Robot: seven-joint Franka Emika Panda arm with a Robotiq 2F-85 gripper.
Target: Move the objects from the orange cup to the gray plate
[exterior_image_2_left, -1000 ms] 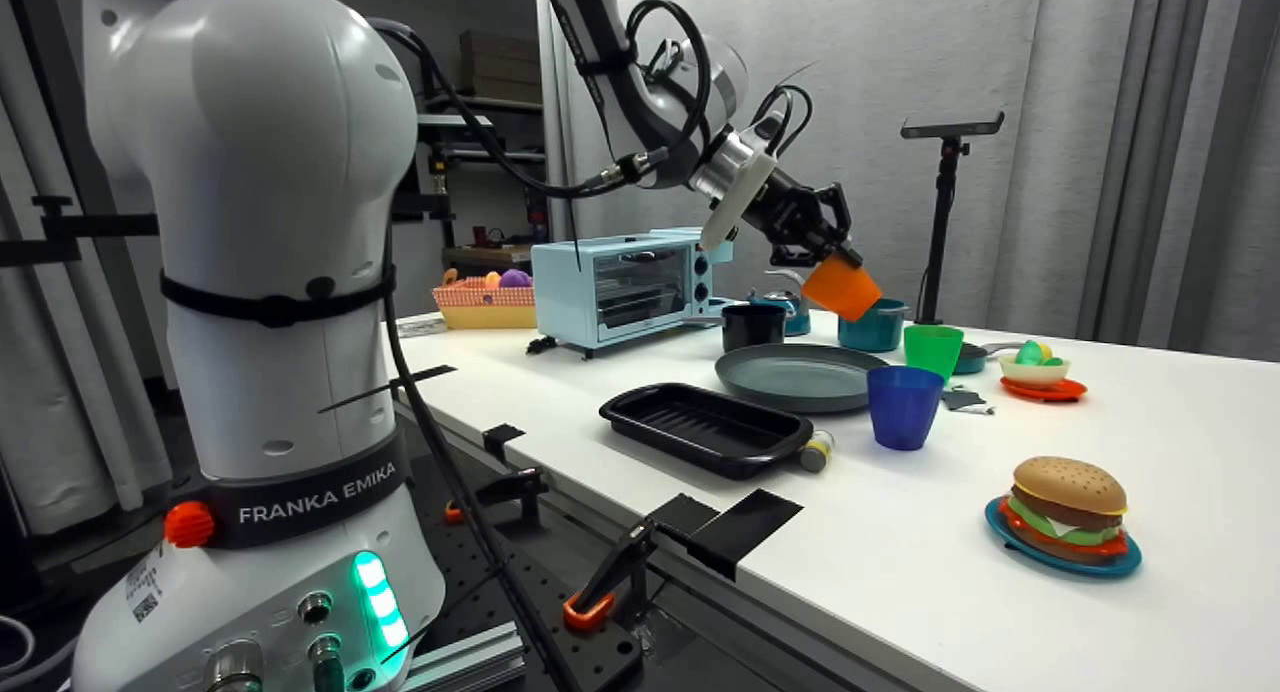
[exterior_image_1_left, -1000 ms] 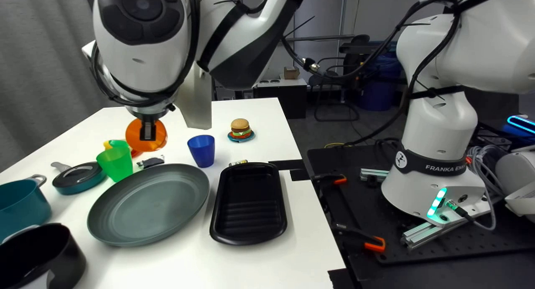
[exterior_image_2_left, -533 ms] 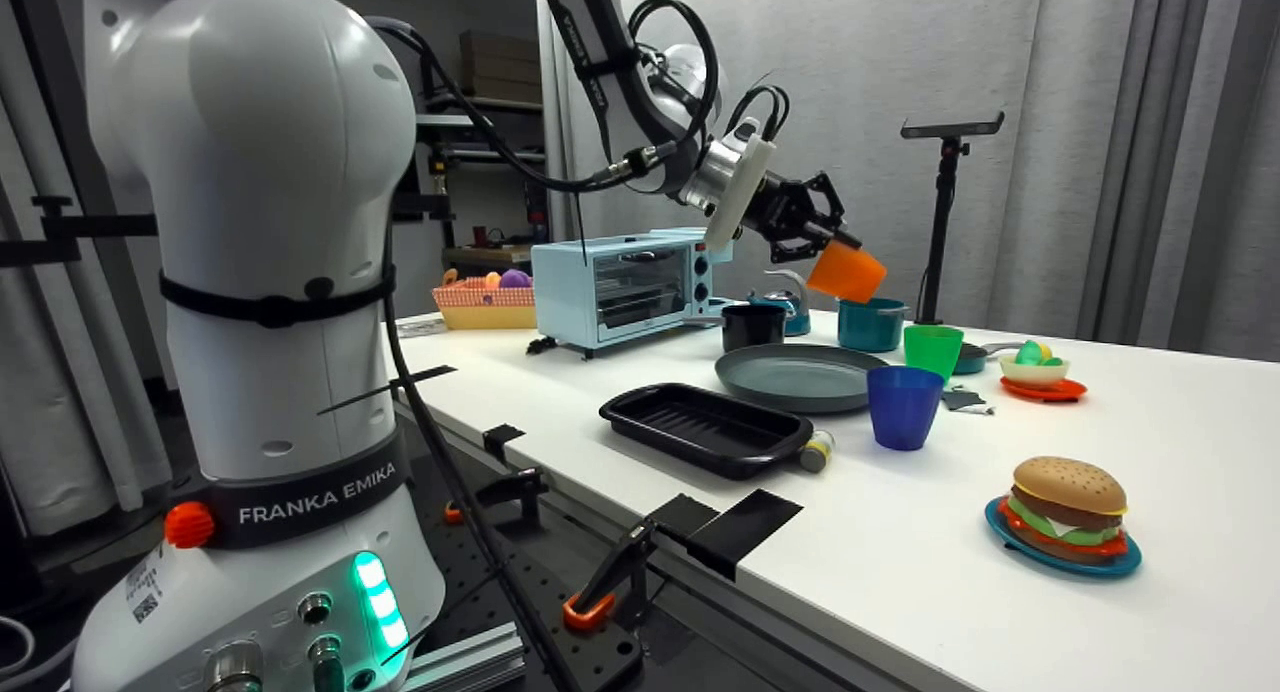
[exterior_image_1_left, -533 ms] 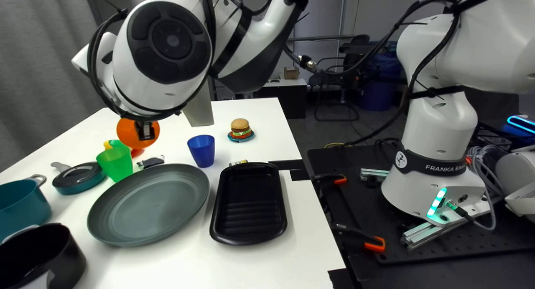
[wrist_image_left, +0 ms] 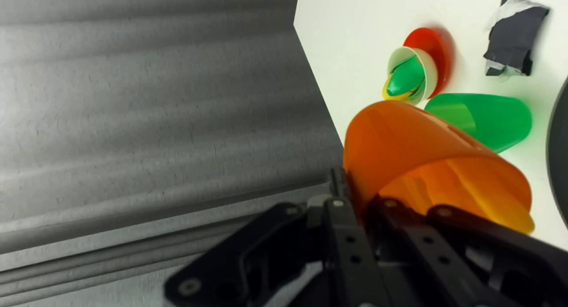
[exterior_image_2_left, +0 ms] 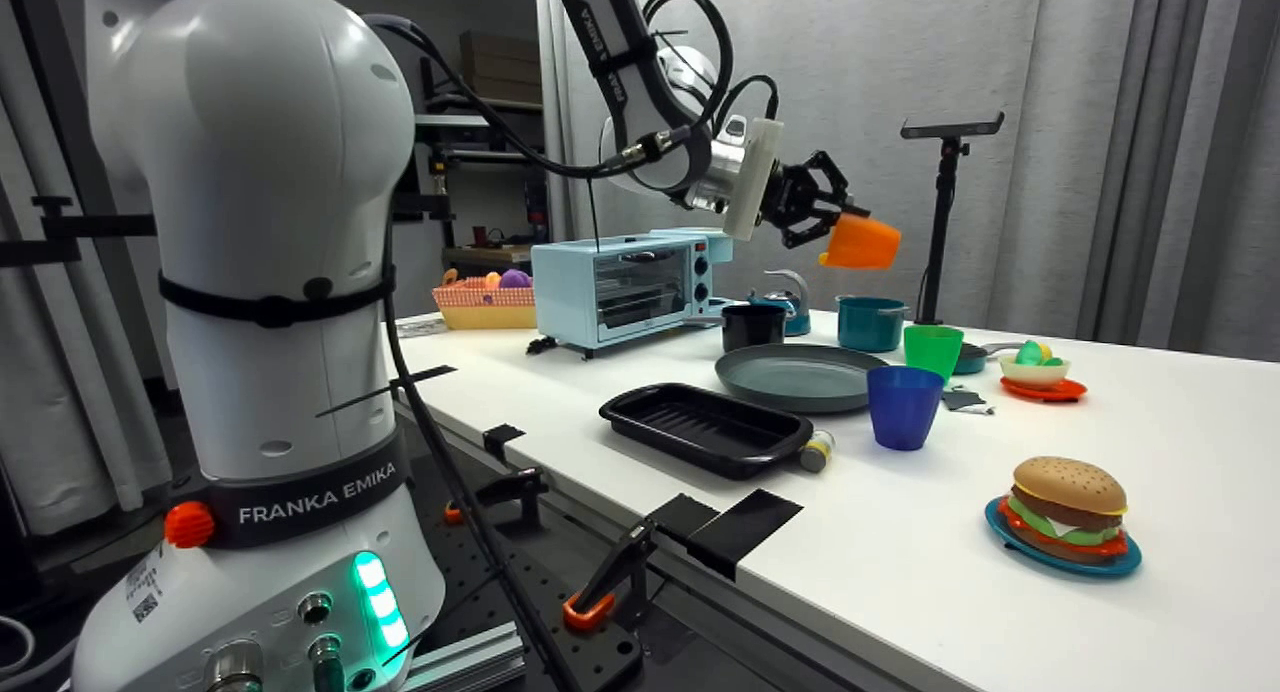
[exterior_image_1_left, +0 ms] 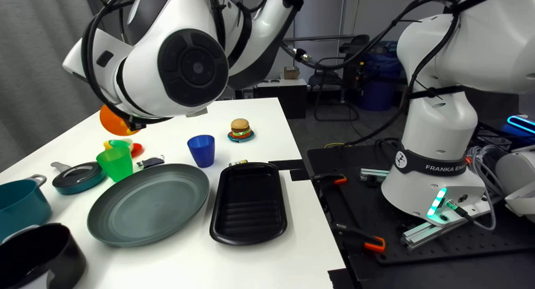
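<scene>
My gripper [exterior_image_2_left: 848,215] is shut on the wall of the orange cup [exterior_image_2_left: 864,242] and holds it tilted well above the table. In the wrist view, one finger [wrist_image_left: 339,183] is outside the cup [wrist_image_left: 399,138] and the other reaches inside. Yellow objects [wrist_image_left: 501,200] lie inside the cup, and one pokes out at its mouth; a bit of yellow also shows in both exterior views [exterior_image_1_left: 133,130] [exterior_image_2_left: 824,259]. I cannot tell how many there are. The gray plate [exterior_image_1_left: 146,205] holds nothing; its edge shows at the wrist view's right side [wrist_image_left: 561,156].
The green cup [exterior_image_1_left: 115,163] and blue cup [exterior_image_1_left: 202,150] stand behind the plate, and the black tray [exterior_image_1_left: 248,203] beside it. A teal pot [exterior_image_2_left: 870,324], black pot [exterior_image_2_left: 753,327], bowl on a red saucer [exterior_image_2_left: 1043,387], toy burger [exterior_image_2_left: 1066,512] and toaster oven [exterior_image_2_left: 625,282] are also around.
The gripper has turned and tipped the orange cup further over. The cup has risen a little and moved away from the plate. Yellow now shows at its mouth in both exterior views.
</scene>
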